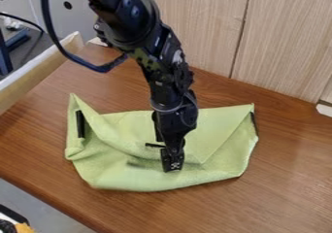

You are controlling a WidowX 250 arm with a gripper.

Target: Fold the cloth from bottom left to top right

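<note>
From the camera's slanted view, a black robot arm (170,72) enters at the top edge, left of centre. It slants down and to the right, bulky at its upper joint, then runs more steeply through the wrist. The black tool (171,164) hangs nearly upright at the lower end, pointing down at the lower middle of a light green cloth (123,176). Whether the tool is released, clenched or grasping cloth, I cannot tell. The cloth lies rumpled on a brown wooden surface (285,178), spread to both sides of the tool, with a peaked corner at upper left, another corner at upper right and a rounded lower edge. A black cable (67,52) loops down left of the arm. Pale wood panelling (201,23) stands behind.
</note>
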